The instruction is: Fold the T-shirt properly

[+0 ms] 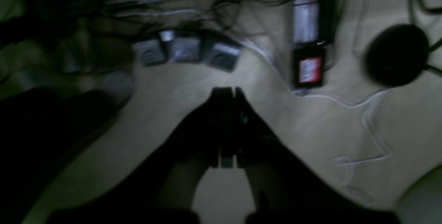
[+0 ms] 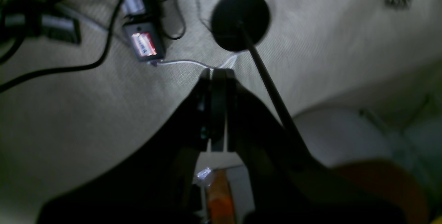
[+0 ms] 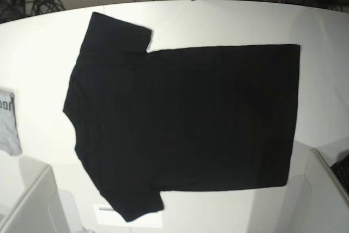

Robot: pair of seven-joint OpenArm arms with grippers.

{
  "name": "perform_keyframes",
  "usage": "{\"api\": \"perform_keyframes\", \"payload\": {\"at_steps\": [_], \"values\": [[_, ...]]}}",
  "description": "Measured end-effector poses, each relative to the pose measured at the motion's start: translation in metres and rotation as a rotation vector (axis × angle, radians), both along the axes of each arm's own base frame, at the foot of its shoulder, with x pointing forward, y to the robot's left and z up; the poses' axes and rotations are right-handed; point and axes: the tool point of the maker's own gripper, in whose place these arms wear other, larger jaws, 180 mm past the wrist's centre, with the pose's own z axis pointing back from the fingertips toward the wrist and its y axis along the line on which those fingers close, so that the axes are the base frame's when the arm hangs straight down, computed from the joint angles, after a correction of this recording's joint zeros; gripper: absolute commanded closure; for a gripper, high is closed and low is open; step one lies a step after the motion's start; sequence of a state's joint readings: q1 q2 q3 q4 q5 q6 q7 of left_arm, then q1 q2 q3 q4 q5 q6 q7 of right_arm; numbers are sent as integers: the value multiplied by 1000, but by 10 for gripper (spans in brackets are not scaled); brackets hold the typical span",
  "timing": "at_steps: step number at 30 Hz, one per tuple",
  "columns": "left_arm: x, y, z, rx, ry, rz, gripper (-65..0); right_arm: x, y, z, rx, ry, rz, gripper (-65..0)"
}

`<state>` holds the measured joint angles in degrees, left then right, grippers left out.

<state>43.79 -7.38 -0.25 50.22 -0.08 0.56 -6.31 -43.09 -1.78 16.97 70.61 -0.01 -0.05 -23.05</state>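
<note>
The jaws of the left gripper [image 1: 228, 92] are clenched with nothing between them, and those of the right gripper [image 2: 219, 73] are pressed together too, equally empty. Neither wrist view shows any cloth; below both there is only floor, with leads and small boxes lying about, so both arms look to be off the bench [image 3: 218, 20] and clear of the work

The T-shirt [image 3: 191, 118] lies in the middle of that bench, black plain side up, spread out almost smooth. Its neckline [image 3: 74, 130] is towards the left and its hem [image 3: 294, 113] towards the right. One sleeve [image 3: 120, 32] reaches out on the far side, the other [image 3: 136, 203] on the near side, partly over a pale rectangle [image 3: 150, 220]. A small grey garment [image 3: 7, 126] sits apart at the left edge

As for progress, the shirt is flat and ready, but no fold shows in it. By my judgement all the folding is left: sides and sleeves inward, then the length doubled up, and a final tidy of the edges
</note>
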Motion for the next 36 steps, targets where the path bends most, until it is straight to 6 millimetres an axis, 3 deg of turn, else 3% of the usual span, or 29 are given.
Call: {"api": "perform_keyframes", "payload": {"at_steps": [7, 11, 14, 16, 21, 25, 28, 32, 36], "values": [[14, -22, 47, -64, -121, -13, 0, 34, -40, 61, -138, -170, -57, 0], [29, -5, 75, -94, -196, 124, 0, 59, -52, 106, -207, -282, -73, 0], [36, 17, 94, -90, -228, 180, 0, 89, -61, 140, -255, -392, -47, 0], [45, 19, 107, -109, -254, 182, 0, 111, -58, 156, -234, -486, -72, 0], [71, 9, 147, -159, -376, 157, 0, 135, -55, 159, -186, -566, -140, 0], [92, 30, 179, -104, -487, 148, 0, 152, -55, 164, -182, -625, -143, 0], [136, 50, 207, -57, -678, 125, 0, 185, -40, 169, -114, -722, -47, 0], [144, 73, 222, 8, -709, 137, 0, 233, -17, 178, -16, -835, 42, 0], [172, 83, 258, 57, -854, 145, 0, 245, 0, 169, 95, -782, 52, 0]]}}
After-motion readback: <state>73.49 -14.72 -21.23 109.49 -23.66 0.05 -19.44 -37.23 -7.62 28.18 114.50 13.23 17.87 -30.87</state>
